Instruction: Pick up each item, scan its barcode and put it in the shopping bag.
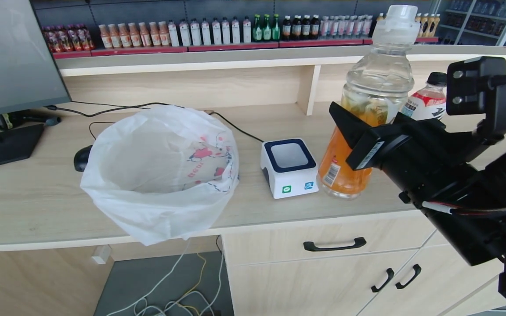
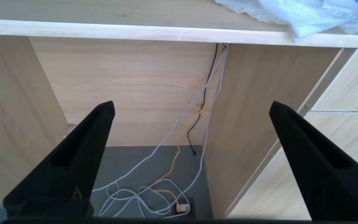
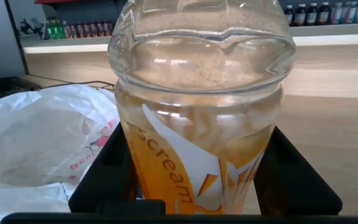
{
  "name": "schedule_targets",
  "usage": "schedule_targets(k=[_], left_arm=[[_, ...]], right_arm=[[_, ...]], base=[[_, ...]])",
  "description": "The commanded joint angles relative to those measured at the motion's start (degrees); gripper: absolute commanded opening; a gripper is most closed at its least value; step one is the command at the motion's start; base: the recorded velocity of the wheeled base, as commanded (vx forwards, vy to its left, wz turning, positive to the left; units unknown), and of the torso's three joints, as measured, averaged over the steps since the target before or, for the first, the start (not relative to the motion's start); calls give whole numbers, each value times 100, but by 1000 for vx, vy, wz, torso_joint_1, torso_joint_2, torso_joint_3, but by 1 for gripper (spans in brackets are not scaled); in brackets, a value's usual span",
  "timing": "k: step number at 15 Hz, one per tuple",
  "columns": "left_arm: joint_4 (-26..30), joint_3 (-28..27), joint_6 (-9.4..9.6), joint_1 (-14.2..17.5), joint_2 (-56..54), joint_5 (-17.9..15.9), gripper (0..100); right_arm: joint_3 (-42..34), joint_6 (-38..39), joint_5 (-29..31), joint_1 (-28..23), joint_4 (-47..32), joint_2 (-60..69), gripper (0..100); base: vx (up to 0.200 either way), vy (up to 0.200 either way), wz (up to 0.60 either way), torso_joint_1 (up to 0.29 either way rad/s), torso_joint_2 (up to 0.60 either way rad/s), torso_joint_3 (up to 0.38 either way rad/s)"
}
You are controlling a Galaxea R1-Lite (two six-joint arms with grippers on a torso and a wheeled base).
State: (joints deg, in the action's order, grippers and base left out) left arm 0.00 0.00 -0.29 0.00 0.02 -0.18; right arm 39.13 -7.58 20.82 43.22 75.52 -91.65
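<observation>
A large bottle of orange drink with a pale cap stands upright at the counter's right. My right gripper is shut on its middle, the black fingers clasping the bottle from both sides. Its barcode faces the white scanner just to its left. The bottle's base is at or just above the counter; I cannot tell which. The white shopping bag stands open left of the scanner. A smaller bottle with a black cap waits behind the arm. My left gripper hangs open below the counter edge.
A monitor and a black mouse occupy the counter's left. Cables run behind the bag. A raised shelf with several drink bottles lines the back. Drawers sit under the counter, with loose cables on the floor.
</observation>
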Motion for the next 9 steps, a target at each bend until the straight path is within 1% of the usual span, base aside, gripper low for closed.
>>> schedule_targets(k=[1,5,6,7,8,9], left_arm=[[0,0,3,0,-2,1,100],[0,0,12,0,-2,1,100],[0,0,12,0,-2,1,100],[0,0,12,0,-2,1,100],[0,0,12,0,-2,1,100],[0,-9,12,0,-2,1,100]], right_arm=[[-2,2,1,3,7,-37,0],[95,-112,-26,-50,7,-20,0],[130,-147,-298,-94,24,-11,0],[147,-279,-650,-243,86,-11,0],[226,-569,-922,-490,130,-20,0],[306,-666,-1063,-639,130,-28,0]], base=[[0,200,0,12,-2,2],[0,0,0,0,0,0],[0,0,0,0,0,0],[0,0,0,0,0,0],[0,0,0,0,0,0],[0,0,0,0,0,0]])
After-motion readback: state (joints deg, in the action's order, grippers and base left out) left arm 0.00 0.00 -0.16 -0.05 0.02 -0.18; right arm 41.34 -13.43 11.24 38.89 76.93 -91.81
